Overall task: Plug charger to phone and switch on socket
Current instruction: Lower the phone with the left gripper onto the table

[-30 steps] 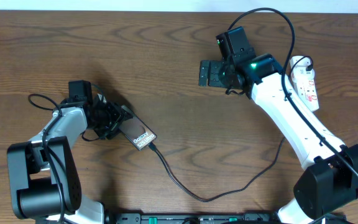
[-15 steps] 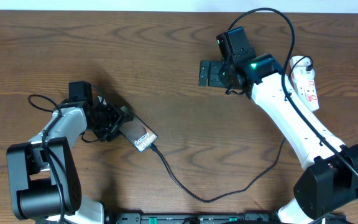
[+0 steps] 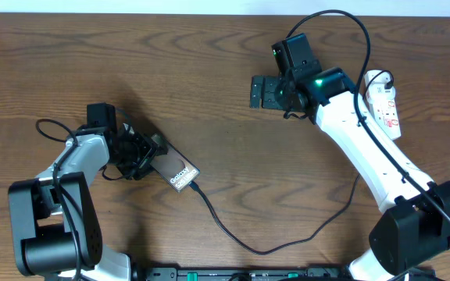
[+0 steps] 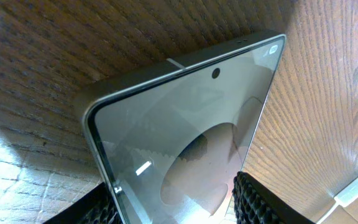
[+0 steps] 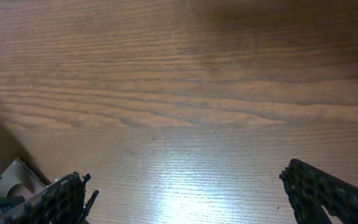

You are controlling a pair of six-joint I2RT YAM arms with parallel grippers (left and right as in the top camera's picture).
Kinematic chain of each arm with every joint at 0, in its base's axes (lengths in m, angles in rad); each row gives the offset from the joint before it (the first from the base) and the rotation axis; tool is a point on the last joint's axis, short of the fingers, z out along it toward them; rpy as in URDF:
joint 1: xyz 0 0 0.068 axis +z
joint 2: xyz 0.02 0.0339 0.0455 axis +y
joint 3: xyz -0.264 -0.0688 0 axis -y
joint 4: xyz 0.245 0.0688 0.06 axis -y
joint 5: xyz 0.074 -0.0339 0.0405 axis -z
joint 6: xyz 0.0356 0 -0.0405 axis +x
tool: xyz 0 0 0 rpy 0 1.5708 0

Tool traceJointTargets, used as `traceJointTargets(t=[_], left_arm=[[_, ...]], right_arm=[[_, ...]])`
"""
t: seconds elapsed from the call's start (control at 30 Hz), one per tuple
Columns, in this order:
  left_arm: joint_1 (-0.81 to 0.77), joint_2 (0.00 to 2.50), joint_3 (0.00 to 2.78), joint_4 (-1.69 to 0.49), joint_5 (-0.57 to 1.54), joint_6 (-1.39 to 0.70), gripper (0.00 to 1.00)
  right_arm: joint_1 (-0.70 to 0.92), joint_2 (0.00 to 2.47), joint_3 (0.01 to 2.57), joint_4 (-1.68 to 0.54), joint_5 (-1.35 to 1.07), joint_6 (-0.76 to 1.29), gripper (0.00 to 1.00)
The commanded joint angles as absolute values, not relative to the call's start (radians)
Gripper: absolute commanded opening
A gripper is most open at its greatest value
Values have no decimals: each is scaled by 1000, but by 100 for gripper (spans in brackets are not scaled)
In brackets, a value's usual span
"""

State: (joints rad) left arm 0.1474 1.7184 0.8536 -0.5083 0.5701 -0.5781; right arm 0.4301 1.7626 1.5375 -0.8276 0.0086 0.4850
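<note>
Slightly shifted: the phone (image 3: 178, 173), held at one end by the left claw (image 3: 145, 154), with the charger (image 3: 233, 238) reaching its other end. Far right of the phone, the right claw (image 3: 258, 91) is spread wide near the socket (image 3: 385, 105). The plug could be unseated if the phone is dragged.

counts, worktop (image 3: 209, 70): one.
phone (image 3: 176, 172): one.
charger cable (image 3: 241, 243), thin, black: one.
power strip (image 3: 384, 105), white: one.
robot arms: two, the left arm (image 3: 80, 160) and the right arm (image 3: 366, 152).
thick black robot cables: two seen, one per arm.
</note>
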Motion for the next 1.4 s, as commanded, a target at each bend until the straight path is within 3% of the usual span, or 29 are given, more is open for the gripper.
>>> traceJointTargets(t=[0.0, 0.93, 1.37], left_arm=[[150, 1793, 783, -546, 398, -572, 56], [153, 1793, 784, -572, 394, -531, 57], [186, 1778, 802, -649, 337, -530, 67]], right_arm=[[434, 1758, 1541, -831, 23, 477, 99], [435, 1758, 1541, -831, 24, 476, 99], [435, 1758, 1541, -831, 24, 473, 99]])
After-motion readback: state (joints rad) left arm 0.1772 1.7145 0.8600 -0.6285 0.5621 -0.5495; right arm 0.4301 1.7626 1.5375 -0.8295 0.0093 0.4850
